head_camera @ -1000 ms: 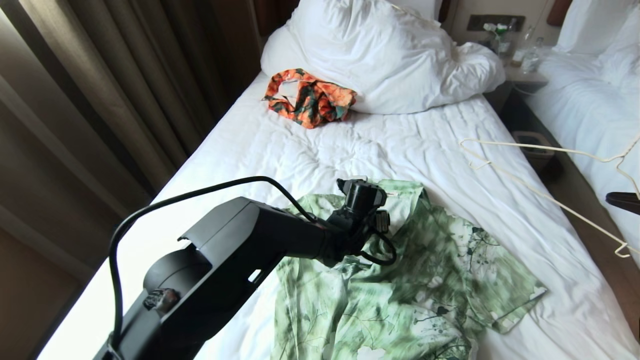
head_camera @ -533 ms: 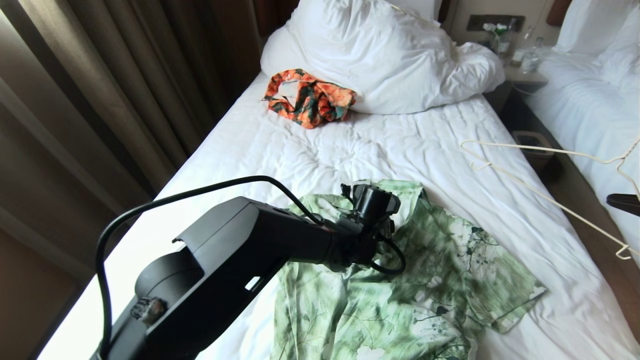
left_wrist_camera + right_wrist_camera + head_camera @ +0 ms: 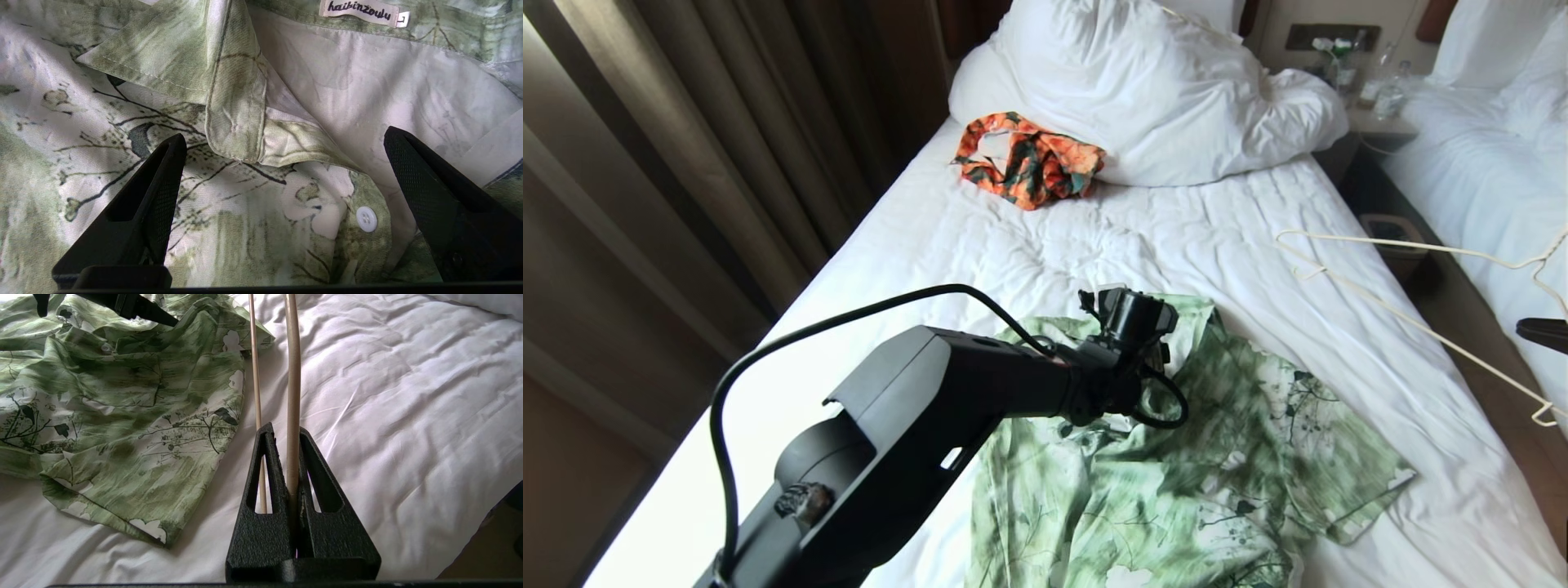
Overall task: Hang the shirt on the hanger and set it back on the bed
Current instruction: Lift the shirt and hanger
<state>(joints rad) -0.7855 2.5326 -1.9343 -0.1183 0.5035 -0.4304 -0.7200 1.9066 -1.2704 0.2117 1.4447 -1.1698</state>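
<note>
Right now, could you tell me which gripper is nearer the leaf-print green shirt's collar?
Left: the left gripper hangs open over the collar; the right gripper holds the cream wire hanger beside the shirt.

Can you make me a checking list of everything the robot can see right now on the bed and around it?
Surface: bed, wrinkled white sheet, big white pillow at its head.
Job's things: shirt lies spread on the sheet, collar open, label showing; hanger held in the air over the bed's right edge.
Clutter: orange floral garment beside the pillow.
Grippers: left gripper over the shirt's collar, jaws wide open, holding nothing; right gripper shut on the hanger's wire.
Cables: black cable loops over the left arm.
Surroundings: curtains left, second bed right, bottles on the nightstand.
</note>
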